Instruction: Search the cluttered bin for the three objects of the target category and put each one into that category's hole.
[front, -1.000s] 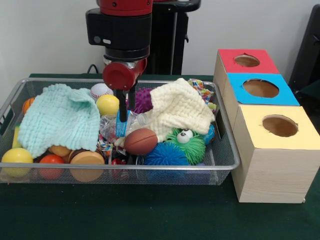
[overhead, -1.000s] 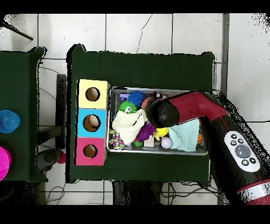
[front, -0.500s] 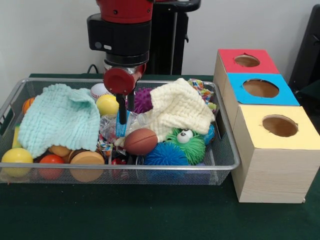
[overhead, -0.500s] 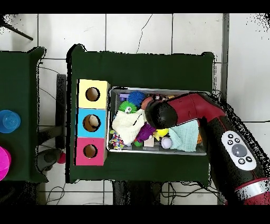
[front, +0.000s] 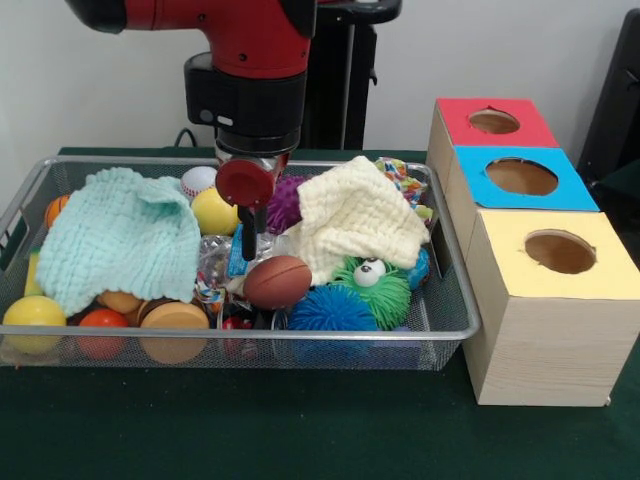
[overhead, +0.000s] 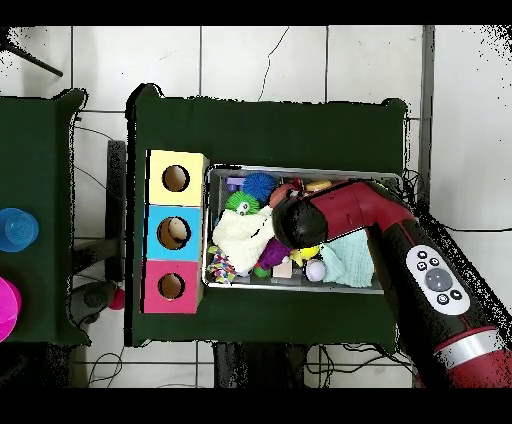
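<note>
Green tabletop carries the wire bin (front: 455, 300). My gripper (front: 249, 243) hangs just behind the toy football (front: 277, 281), which lies crosswise. Whether its fingers grip anything, I cannot tell.

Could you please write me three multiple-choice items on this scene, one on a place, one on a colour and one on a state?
1. Where does the brown football lie in the wire bin?
A. Under the mint cloth
B. Just in front of the gripper, beside the green spiky toy
C. Outside the bin, on the table

2. Which colour tops the box nearest the camera in the front view?
A. Yellow
B. Red
C. Blue

3. How does the cream cloth lie?
A. Folded flat on the table
B. Hanging from the gripper
C. Draped over toys in the bin

Answers:
1. B: the football sits below the gripper, left of the green spiky toy.
2. A: the yellow box stands in front of the blue box and the red box.
3. C: the cloth is heaped on the toys.
</note>
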